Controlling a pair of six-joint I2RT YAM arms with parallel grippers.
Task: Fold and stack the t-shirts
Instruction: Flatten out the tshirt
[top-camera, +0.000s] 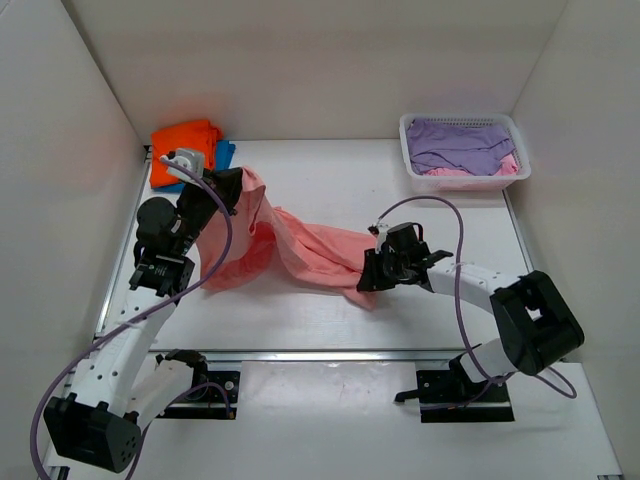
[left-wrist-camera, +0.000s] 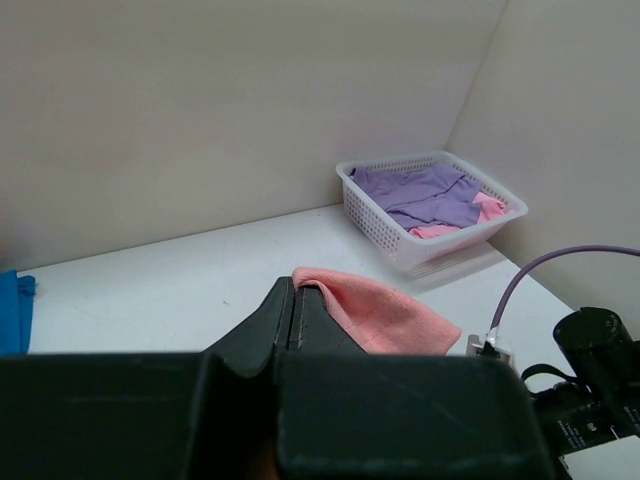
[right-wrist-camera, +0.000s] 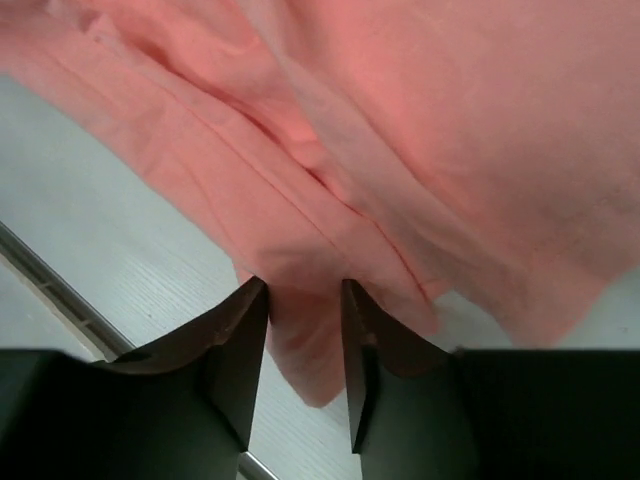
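Observation:
A salmon-pink t-shirt is stretched in a twisted band between my two grippers over the table's middle. My left gripper is shut on its upper edge and holds it raised; in the left wrist view the cloth drapes over the closed fingertips. My right gripper is closing on the shirt's lower right corner; in the right wrist view a fold of the shirt fills the narrow gap between the fingers. An orange shirt lies folded on a blue one at the far left.
A white mesh basket at the far right corner holds a lavender shirt and some pink cloth; it also shows in the left wrist view. White walls enclose the table on three sides. A purple cable loops over the right arm.

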